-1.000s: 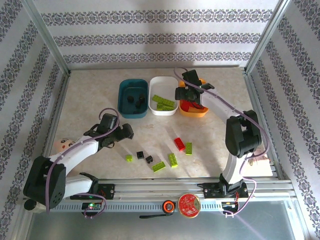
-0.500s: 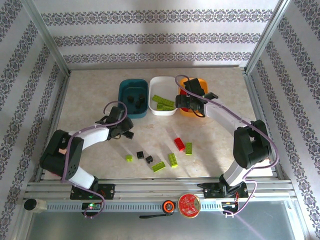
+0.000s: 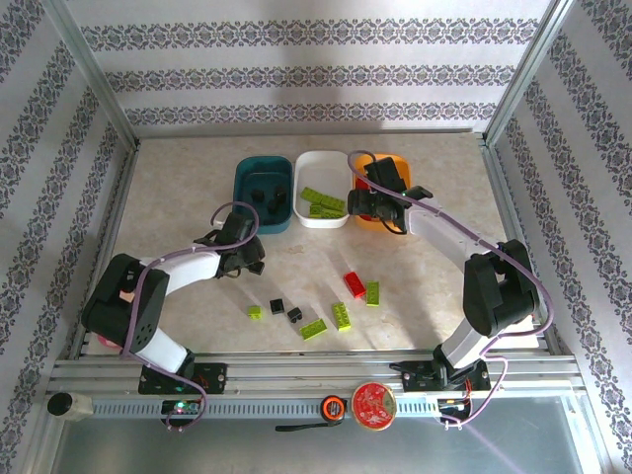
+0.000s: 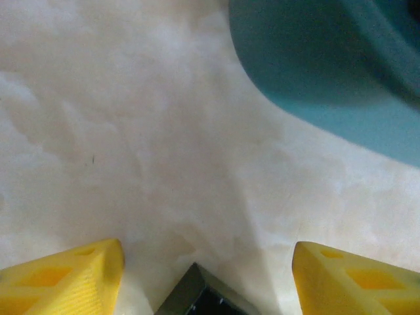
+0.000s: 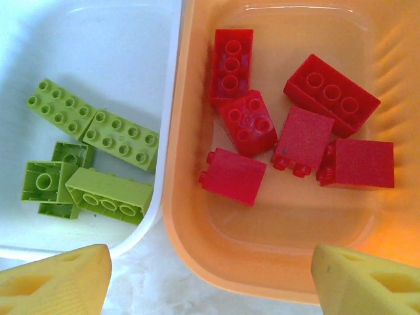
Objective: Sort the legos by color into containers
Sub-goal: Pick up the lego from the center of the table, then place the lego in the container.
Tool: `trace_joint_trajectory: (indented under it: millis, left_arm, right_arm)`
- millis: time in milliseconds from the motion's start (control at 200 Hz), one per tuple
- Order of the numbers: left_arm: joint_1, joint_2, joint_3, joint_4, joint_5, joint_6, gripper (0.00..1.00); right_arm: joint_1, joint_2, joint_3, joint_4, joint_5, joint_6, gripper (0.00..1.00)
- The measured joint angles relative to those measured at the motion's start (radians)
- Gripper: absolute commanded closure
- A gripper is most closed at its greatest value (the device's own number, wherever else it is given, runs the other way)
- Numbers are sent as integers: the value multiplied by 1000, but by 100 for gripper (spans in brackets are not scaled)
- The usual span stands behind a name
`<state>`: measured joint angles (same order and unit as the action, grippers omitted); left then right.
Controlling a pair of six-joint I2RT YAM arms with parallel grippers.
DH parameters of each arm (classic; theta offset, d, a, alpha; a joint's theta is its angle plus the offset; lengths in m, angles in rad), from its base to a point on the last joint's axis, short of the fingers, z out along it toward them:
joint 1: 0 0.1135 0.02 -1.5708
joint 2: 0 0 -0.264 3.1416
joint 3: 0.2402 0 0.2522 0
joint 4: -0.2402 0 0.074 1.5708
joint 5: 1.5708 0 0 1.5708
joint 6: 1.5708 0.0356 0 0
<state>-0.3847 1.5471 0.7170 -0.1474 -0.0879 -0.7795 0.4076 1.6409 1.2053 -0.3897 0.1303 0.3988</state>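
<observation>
Hovering wide-open, right gripper [image 5: 210,262] over orange tray [image 5: 172,197]; left gripper [image 4: 208,252] parted beside teal tray [image 4: 328,98].

White-black arms [image 3: 186,270], purple cables [image 3: 235,204], yellow fingertips [image 4: 62,275]

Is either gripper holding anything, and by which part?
Neither. The right gripper hangs open above the orange tray; the left gripper, over the table, has its fingers apart, a dark object between them touching neither.
</observation>
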Motion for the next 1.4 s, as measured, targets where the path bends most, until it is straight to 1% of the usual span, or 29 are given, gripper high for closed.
trace_joint_trajectory:
  millis: [105,180,285,340,415,565,700,775,864,964,1094,1159,1279,1399]
  left_arm:
    - [-3,-27,-24,-26,-3,16,47]
    - [-3,-47,-41,-38,-3,21,49]
    - [-3,-77,-59,-60,-7,24,56]
    - [-3,-87,-62,-73,-13,27,62]
    - [-3,-92,-62,-75,-19,35,65]
    - [-7,-108,-62,-99,-21,39,66]
    - [-8,-196,-58,-144,-21,46,66]
    - [-8,-247,-27,-171,-23,50,65]
    - [-8,-263,41,-180,-35,58,65]
    - [-8,-214,155,-175,-53,67,65]
    - [2,-41,339,-137,-60,72,65]
    - [14,57,417,-109,-59,73,63]
    - [43,203,530,-90,-54,82,52]
    - [60,311,640,-92,-42,94,31]
  right_arm:
    - [0,1,-3,7,-3,4,20]
    - [0,3,-3,14,-7,11,20]
    - [0,4,-3,21,-8,17,20]
    - [0,4,-3,24,-8,18,20]
    - [0,4,-3,26,-9,19,20]
    - [0,3,-3,27,-11,19,20]
    - [0,0,-10,30,-11,19,20]
    - [0,-10,-25,31,-13,22,20]
    - [0,-22,-40,32,-16,25,20]
    - [4,-33,-52,35,-18,26,20]
    - [35,-59,-78,39,-20,26,20]
    - [59,-87,-105,42,-27,26,20]
    - [115,-146,-158,44,-47,25,19]
    - [191,-183,-204,54,-76,21,17]
